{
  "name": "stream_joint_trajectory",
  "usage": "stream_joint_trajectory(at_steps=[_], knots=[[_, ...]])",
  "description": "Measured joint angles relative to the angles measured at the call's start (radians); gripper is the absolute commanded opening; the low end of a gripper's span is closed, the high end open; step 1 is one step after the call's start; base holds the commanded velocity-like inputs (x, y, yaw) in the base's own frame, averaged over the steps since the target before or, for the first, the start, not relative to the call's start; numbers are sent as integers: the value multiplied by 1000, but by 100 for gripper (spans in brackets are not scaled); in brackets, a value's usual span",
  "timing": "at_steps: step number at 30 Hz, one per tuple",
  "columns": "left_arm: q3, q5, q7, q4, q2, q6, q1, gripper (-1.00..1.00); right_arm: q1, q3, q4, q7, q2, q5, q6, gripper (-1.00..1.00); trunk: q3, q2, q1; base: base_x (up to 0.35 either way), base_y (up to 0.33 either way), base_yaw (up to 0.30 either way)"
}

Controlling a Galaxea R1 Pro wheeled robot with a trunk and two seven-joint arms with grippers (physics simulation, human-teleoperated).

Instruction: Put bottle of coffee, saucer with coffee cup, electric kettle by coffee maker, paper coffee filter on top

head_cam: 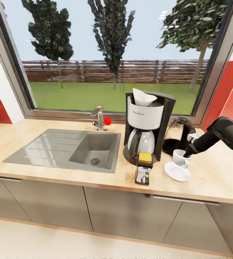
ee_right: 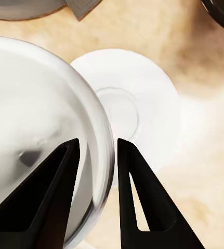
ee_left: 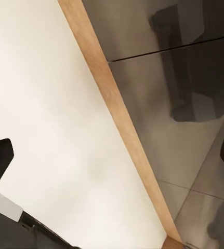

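The counter [head_cam: 58, 174] carries the coffee maker [head_cam: 148, 126], filter [head_cam: 142, 97] on top, kettle [head_cam: 179, 135] just right, bottle [head_cam: 144, 168] in front. My right gripper [ee_right: 97, 150] pinches the cup [head_cam: 180, 158] rim above the saucer [head_cam: 177, 172]. My left gripper's [ee_left: 112, 155] fingers are spread.

Right gripper [ee_right: 96, 155] pinches rim of coffee cup [ee_right: 39, 124]: one dark finger inside cup, other outside, cup wall between them. Cup white, glossy, close to camera, open mouth facing lens. Saucer [ee_right: 143, 98] white, round, lying flat on beige worktop [ee_right: 205, 171] beyond cup; cup overlaps its near side, whether cup touches saucer hard to tell. Saucer's centre ring bare. Grey-dark base edge [ee_right: 49, 8], probably coffee maker, at frame border. Dark curved object [ee_right: 223, 13] in corner, too cropped to name.
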Motion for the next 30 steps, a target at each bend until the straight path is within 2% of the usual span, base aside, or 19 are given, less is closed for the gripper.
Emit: stream_joint_trajectory(at_steps=[13,30], knots=[[0,0,0,-1,0,0,0,100,0,-1,0,0,0,1,0,-100,-18,0,0,43,0,0],[0,0,0,0,0,0,0,100,-1,-2,0,-1,0,0,0,-100,-19,0,0,37,-10,0]])
